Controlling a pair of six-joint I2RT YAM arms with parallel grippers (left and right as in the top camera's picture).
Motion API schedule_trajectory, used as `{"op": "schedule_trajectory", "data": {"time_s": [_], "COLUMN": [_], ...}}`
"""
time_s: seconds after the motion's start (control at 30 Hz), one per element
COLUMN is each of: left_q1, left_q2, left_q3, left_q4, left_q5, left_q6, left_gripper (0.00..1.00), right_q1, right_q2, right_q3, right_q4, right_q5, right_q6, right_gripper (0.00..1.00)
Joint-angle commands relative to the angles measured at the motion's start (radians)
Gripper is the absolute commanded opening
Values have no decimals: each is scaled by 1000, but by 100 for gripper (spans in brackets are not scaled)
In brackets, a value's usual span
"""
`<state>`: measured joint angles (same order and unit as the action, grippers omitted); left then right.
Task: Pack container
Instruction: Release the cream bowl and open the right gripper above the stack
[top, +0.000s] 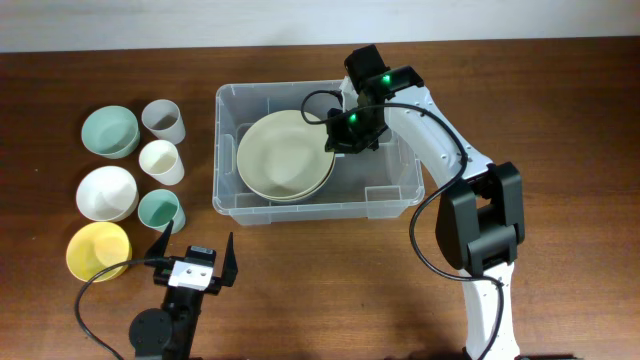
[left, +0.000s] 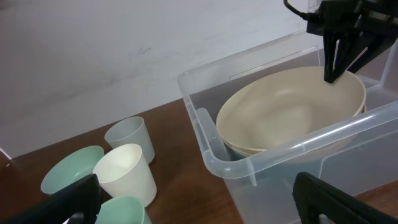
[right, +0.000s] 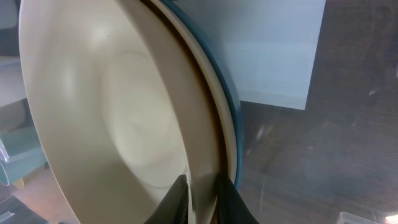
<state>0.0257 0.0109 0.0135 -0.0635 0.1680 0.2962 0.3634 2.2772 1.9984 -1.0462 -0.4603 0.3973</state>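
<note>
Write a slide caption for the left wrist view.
Right gripper pinches the rim of the top cream bowl inside the clear container; cups stand beside it.

Desk (top: 560, 80): dark brown wood, grain visible, low sheen.
Container (top: 225, 150): clear plastic, smooth, glossy, highlights along rim.
Label (right: 273, 56) on container bottom: white, flat, matt, paper-like.
Cream plate (top: 285, 160): smooth, satin finish, soft reflections inside.
Cream cup (top: 162, 160), grey cup (top: 163, 121), white bowl (top: 107, 192), yellow bowl (top: 97, 250): smooth, matt, plastic-looking.
Left end effector (top: 197, 236), right end effector (right: 199, 199): black fingers, dull, plastic-looking.
Right arm shell (top: 440, 140): white, smooth, slightly glossy.
</note>
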Motion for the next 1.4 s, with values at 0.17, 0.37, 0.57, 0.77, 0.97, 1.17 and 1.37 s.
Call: {"op": "schedule_trajectory", "data": {"time_s": [0.17, 0.37, 0.57, 0.77, 0.97, 1.17, 1.37], "left_q1": [5, 5, 5, 5, 5, 5, 5], "left_q2": [-5, -5, -5, -5, -5, -5, -5], "left_q3": [-4, -4, -4, -4, -4, -4, -4], "left_q4": [-2, -2, -2, -2, -2, -2, -2], "left_q5": [8, 8, 8, 8, 7, 8, 8], "left_q6": [5, 5, 5, 5, 5, 5, 5], "left_gripper": [100, 100, 100, 100, 100, 100, 100], "right_q1": [11, 11, 11, 11, 9, 8, 8], "right_q2": [6, 6, 6, 6, 6, 5, -24], "right_q3": [-6, -6, -11, -11, -11, 1, 109], "right_q4": [-1, -11, -16, -11, -7, -5, -49], "right_q5": [15, 44, 76, 26, 27, 103, 153], "right_q6": [4, 4, 3, 4, 3, 3, -81], "right_gripper": [11, 11, 13, 13, 12, 22, 64]}}
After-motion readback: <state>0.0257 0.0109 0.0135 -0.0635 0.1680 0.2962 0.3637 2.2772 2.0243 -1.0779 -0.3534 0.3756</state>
